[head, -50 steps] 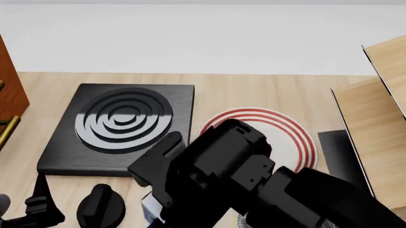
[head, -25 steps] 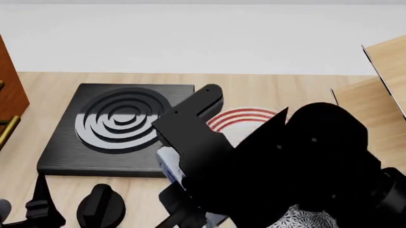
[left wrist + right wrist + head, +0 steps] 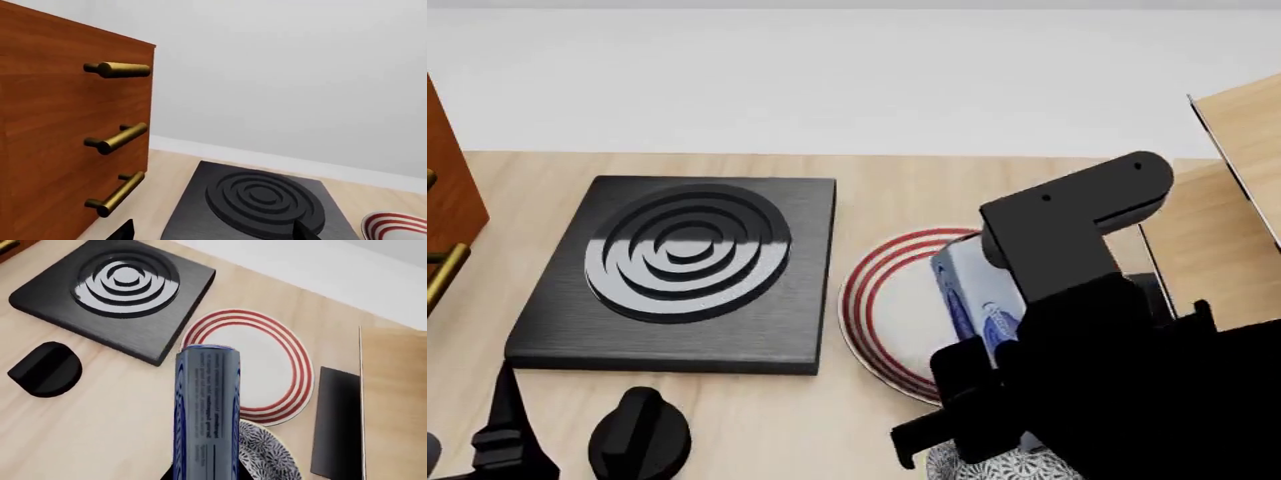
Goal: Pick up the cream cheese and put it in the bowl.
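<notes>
My right gripper (image 3: 1001, 330) is shut on the cream cheese (image 3: 965, 292), a blue and silver-grey box, and holds it in the air over the near right part of the red-ringed plate. In the right wrist view the cream cheese (image 3: 205, 405) stands out from the gripper (image 3: 205, 475), with the patterned bowl (image 3: 270, 455) just beside and below it. The bowl (image 3: 1001, 466) shows only as a sliver at the bottom edge of the head view, under the arm. My left gripper (image 3: 213, 235) is open and empty, low at the near left by the stove.
A black stove plate (image 3: 681, 265) with a ringed burner lies at the left, its black knob (image 3: 641, 435) in front. The white red-ringed plate (image 3: 888, 310) lies beside it. A wooden rack (image 3: 1214, 250) stands at the right, a brown drawer cabinet (image 3: 60, 140) at the far left.
My right arm has lifted the cream cheese from the near centre and carried it up and to the right, over the plate's near side. The left gripper has barely moved.
</notes>
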### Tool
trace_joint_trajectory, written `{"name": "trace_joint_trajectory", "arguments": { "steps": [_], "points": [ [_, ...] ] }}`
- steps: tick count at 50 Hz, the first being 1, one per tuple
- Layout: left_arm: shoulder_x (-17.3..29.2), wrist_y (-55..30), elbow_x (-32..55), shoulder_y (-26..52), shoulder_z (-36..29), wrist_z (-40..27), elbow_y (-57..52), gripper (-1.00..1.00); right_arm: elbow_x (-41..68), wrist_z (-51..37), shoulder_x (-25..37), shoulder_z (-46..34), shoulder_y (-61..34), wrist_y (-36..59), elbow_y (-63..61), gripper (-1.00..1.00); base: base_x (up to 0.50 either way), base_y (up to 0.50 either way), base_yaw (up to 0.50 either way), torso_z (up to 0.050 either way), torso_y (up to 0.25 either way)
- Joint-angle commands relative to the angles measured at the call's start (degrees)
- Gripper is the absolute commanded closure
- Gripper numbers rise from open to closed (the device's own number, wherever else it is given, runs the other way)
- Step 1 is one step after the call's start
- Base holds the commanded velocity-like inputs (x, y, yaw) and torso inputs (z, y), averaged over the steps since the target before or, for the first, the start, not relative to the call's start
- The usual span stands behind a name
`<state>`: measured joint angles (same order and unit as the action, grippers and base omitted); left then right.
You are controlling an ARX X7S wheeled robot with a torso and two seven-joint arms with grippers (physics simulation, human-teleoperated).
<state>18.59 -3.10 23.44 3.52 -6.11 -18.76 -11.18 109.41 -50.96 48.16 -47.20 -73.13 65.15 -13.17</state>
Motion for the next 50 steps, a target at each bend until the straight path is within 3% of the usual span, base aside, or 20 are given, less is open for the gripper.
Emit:
{"name": "trace_joint_trajectory", "arguments": {
  "steps": [1,12,29,50],
  "points": [
    [0.0,0.13,-0.56,-0.21,-0.56,-0.47,-0.46,-1.0,-4.58,3.37,7.3,3.88,6.08,-4.58,-3.23,1.0,0.0,0.0,0.0,0.0,0.0],
    [0.29,-0.51,-0.6,-0.37,-0.67,-1.26,-1.55,-1.0,-10.01,7.0,10.75,5.23,11.7,-9.74,-1.79,1.0,0.0,0.0,0.0,0.0,0.0],
    [0.42,-0.18,-0.54,-0.45,-0.77,-1.61,-1.62,-1.0,-19.26,14.55,6.92,2.52,15.62,-13.63,7.42,1.0,0.0,0.0,0.0,0.0,0.001],
    [0.38,0.22,-1.28,-0.68,-1.59,-2.14,-1.63,-1.0,-20.83,17.42,5.95,2.17,17.44,-15.7,8.43,1.0,0.0,0.0,0.0,0.0,0.0]
  ]
}}
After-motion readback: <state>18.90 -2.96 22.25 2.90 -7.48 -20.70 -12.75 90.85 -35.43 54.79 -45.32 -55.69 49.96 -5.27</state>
